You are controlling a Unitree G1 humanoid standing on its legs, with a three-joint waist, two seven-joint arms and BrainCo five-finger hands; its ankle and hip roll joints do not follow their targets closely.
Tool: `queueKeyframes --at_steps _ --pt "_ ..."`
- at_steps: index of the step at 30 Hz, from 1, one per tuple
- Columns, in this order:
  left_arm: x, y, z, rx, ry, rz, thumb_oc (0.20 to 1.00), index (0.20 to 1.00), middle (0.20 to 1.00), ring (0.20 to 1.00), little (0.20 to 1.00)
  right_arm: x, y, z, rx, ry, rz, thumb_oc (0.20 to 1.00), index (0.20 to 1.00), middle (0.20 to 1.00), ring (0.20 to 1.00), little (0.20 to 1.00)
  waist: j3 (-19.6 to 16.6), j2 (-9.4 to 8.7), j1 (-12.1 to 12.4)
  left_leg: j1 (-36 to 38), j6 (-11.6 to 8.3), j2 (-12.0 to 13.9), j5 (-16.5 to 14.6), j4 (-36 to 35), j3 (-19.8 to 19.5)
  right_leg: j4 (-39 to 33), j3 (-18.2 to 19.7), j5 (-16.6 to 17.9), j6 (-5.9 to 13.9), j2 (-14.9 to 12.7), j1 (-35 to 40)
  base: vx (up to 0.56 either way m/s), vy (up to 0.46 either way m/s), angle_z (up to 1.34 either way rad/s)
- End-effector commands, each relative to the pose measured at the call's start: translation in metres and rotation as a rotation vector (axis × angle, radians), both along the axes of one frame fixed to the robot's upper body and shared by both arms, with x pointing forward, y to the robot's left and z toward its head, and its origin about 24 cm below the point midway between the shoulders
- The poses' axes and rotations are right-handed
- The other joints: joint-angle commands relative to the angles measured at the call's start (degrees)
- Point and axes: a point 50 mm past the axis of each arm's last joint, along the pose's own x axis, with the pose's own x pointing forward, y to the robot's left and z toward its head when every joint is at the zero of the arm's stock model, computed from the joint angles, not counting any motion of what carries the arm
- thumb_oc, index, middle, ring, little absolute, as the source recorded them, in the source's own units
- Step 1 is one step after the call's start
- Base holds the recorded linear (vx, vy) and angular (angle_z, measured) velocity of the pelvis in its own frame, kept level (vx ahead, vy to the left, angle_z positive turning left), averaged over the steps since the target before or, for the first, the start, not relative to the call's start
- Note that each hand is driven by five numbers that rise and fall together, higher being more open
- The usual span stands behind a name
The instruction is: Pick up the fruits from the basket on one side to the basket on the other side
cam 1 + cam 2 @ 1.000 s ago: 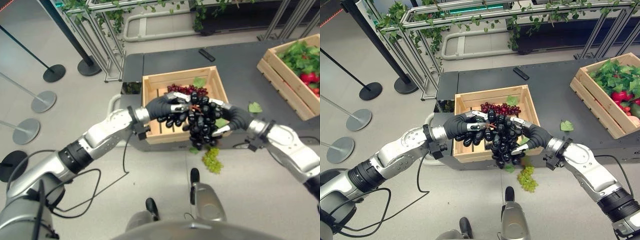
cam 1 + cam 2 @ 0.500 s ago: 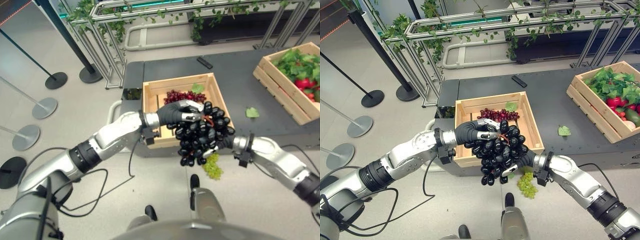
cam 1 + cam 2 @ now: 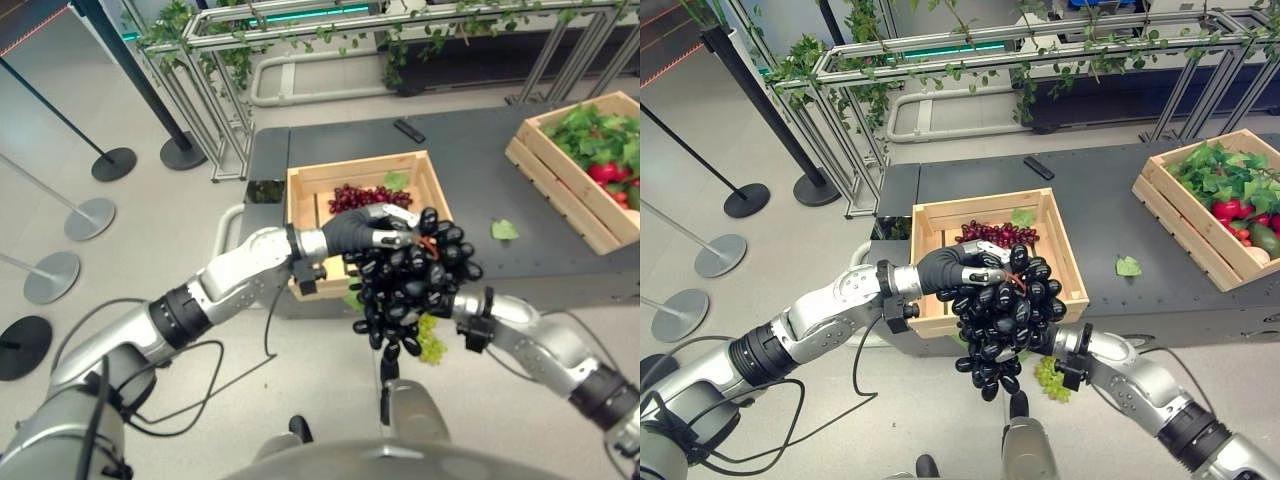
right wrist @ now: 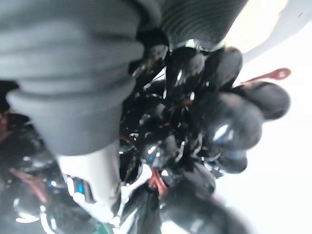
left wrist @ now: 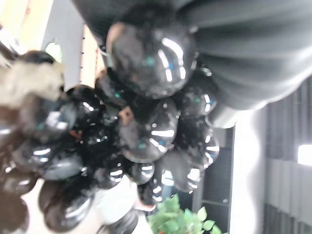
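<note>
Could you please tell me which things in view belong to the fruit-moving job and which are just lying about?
Job: black grapes, left hand, right hand, near crate with red grapes, far crate of produce.

Lying about: green grapes on floor, loose leaf, remote, stanchions.

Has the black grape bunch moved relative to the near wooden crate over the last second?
Yes. The black grape bunch has come toward the robot, from over the wooden crate to hanging past its front edge.
</note>
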Motion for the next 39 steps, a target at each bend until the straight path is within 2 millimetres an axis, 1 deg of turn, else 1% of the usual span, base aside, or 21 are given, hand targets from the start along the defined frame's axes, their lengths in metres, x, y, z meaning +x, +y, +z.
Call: queueKeyframes --at_steps 1,2,3,8,9,10,11,15,30,31,32,33,37,39 --pt "0.0 -0.007 0.034 -0.176 -0.114 -0.024 0.2 0.2 0.2 0.2 0.2 0.006 0.015 0.021 0.216 -0.072 -0.022 1.0 1.0 1.0 1.0 1.0 -0.25 -1.88 0.0 -1.69 0.37 0.09 0.99 2.15 -0.14 -0.5 -0.02 -3.68 7.68 -1.18 6.16 0.0 0.0 0.0" --pt "0.0 -0.007 0.034 -0.176 -0.113 -0.024 0.2 0.2 0.2 0.2 0.2 0.006 0.015 0.021 0.216 -0.072 -0.022 1.0 1.0 1.0 1.0 1.0 -0.26 -1.88 0.01 -1.69 0.37 0.09 0.99 2.15 -0.14 -0.5 -0.02 -3.68 7.69 -1.18 6.15 0.03 0.002 0.01" --pt "0.002 -0.005 0.034 -0.19 -0.109 -0.004 0.2 0.2 0.2 0.2 0.2 0.005 0.015 0.019 0.266 -0.054 -0.056 1.0 1.0 1.0 1.0 1.0 -0.36 -1.87 -0.06 -1.61 0.45 0.1 0.89 2.18 -0.11 -0.44 -0.02 -3.68 7.69 -1.16 6.2 0.0 0.0 0.0" --pt "0.003 -0.002 0.032 -0.214 -0.098 0.024 0.2 0.2 0.2 0.2 0.2 0.0 0.018 0.014 0.339 -0.021 -0.088 1.0 1.0 1.0 1.0 1.0 -0.71 -1.9 -0.23 -1.31 0.52 0.14 0.73 2.12 -0.01 -0.57 -0.09 -3.84 7.68 -1.14 6.44 0.01 -0.001 0.0" --pt "0.004 -0.002 0.031 -0.218 -0.097 0.03 0.2 0.2 0.2 0.2 0.2 -0.001 0.018 0.013 0.356 -0.011 -0.098 0.956 0.956 0.956 0.956 0.956 -0.77 -1.89 -0.25 -1.21 0.53 0.12 0.7 2.05 0.01 -0.58 -0.05 -3.84 7.7 -1.12 6.46 0.0 0.0 0.0" --pt "0.004 -0.002 0.031 -0.222 -0.096 0.036 0.2 0.2 0.2 0.2 0.2 -0.001 0.019 0.011 0.368 -0.003 -0.107 0.558 0.558 0.558 0.558 0.558 -0.83 -1.87 -0.25 -1.16 0.53 0.11 0.69 1.97 0.04 -0.59 -0.02 -3.82 7.71 -1.13 6.46 0.0 0.0 0.0" --pt "0.004 -0.002 0.031 -0.226 -0.095 0.038 0.2 0.2 0.2 0.2 0.2 -0.002 0.02 0.01 0.386 0.01 -0.119 0.2 0.2 0.2 0.2 0.2 -0.86 -1.86 -0.28 -1.16 0.56 0.11 0.63 2.0 0.02 -0.57 0.0 -3.86 7.7 -1.12 6.44 0.0 0.0 0.0" --pt "0.005 -0.002 0.029 -0.233 -0.094 0.051 0.2 0.2 0.2 0.2 0.2 -0.004 0.024 0.006 0.405 0.033 -0.117 0.2 0.2 0.2 0.2 0.2 -0.9 -1.9 -0.24 -1.04 0.61 0.07 0.49 1.96 0.03 -0.49 0.03 -3.91 7.72 -1.11 6.47 0.0 0.0 0.0" --pt "0.006 0.004 0.025 -0.234 -0.096 0.072 0.2 0.2 0.2 0.2 0.2 -0.006 0.02 0.002 0.377 0.038 -0.121 0.2 0.2 0.2 0.2 0.2 -1.0 -2.02 -0.26 -0.76 0.78 0.21 0.39 1.91 -0.09 -0.23 -0.03 -4.18 7.7 -1.1 6.73 0.0 0.0 0.0" --pt "0.007 0.004 0.025 -0.235 -0.095 0.075 0.263 0.263 0.263 0.263 0.263 -0.006 0.02 0.002 0.374 0.038 -0.12 0.2 0.2 0.2 0.2 0.2 -1.01 -2.04 -0.24 -0.76 0.79 0.2 0.36 1.9 -0.11 -0.22 0.0 -4.23 7.69 -1.08 6.76 0.0 0.0 0.0" --pt "0.007 0.004 0.025 -0.235 -0.095 0.075 0.429 0.429 0.429 0.429 0.429 -0.006 0.02 0.002 0.374 0.038 -0.12 0.2 0.2 0.2 0.2 0.2 -1.01 -2.04 -0.24 -0.76 0.79 0.2 0.36 1.9 -0.11 -0.21 0.0 -4.24 7.69 -1.08 6.76 0.0 0.0 0.0" --pt "0.007 0.006 0.025 -0.24 -0.095 0.085 1.0 1.0 1.0 1.0 1.0 -0.005 0.019 0.002 0.372 0.036 -0.125 0.2 0.2 0.2 0.2 0.2 -0.99 -2.13 -0.2 -0.77 0.78 0.18 0.29 1.98 -0.15 -0.04 0.08 -4.28 7.7 -1.09 6.7 0.0 0.0 0.0" --pt "0.009 0.009 0.026 -0.238 -0.105 0.104 1.0 1.0 1.0 1.0 1.0 -0.004 0.018 0.002 0.366 0.03 -0.129 0.2 0.2 0.2 0.2 0.2 -1.1 -2.14 -0.14 -0.66 0.81 0.2 0.21 2.01 -0.25 0.08 0.08 -4.35 7.7 -1.11 6.68 0.0 0.0 0.0" --pt "0.011 0.016 0.025 -0.246 -0.106 0.132 1.0 1.0 1.0 1.0 1.0 -0.004 0.017 0.002 0.363 0.027 -0.134 0.2 0.2 0.2 0.2 0.2 -1.12 -2.11 -0.03 -0.53 0.79 0.21 0.18 1.99 -0.31 0.11 -0.01 -4.41 7.71 -1.12 6.78 0.0 0.0 0.0"
